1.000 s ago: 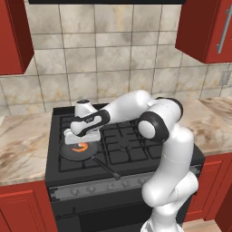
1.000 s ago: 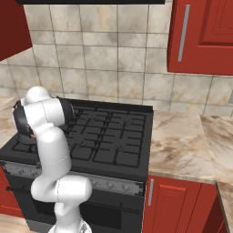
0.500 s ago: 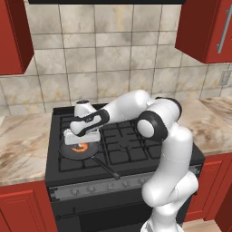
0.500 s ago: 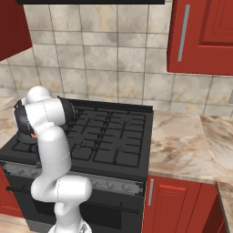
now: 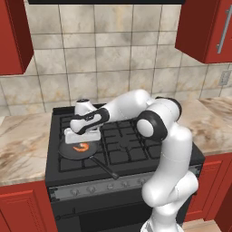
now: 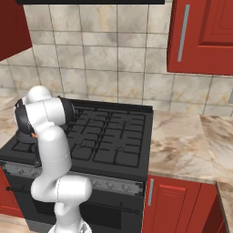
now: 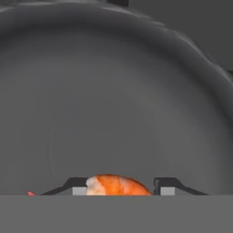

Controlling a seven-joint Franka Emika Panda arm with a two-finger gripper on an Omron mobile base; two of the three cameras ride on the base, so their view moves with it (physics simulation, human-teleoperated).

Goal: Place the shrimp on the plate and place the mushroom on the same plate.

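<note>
Fingers [image 7: 119, 189] of mine sit low inside the black frying pan [image 7: 113, 91], one tip on each side of the shrimp [image 7: 119, 185]; from my hand view I cannot tell whether they already grip it or just flank it. From the left base view, my hand [image 5: 84, 131] hangs over the pan [image 5: 72, 152] on the stove's [image 5: 136, 149] front left burner, the orange shrimp [image 5: 82, 147] curled just below it. From the right base view, my own arm [image 6: 45, 118] hides most of the pan.
</note>
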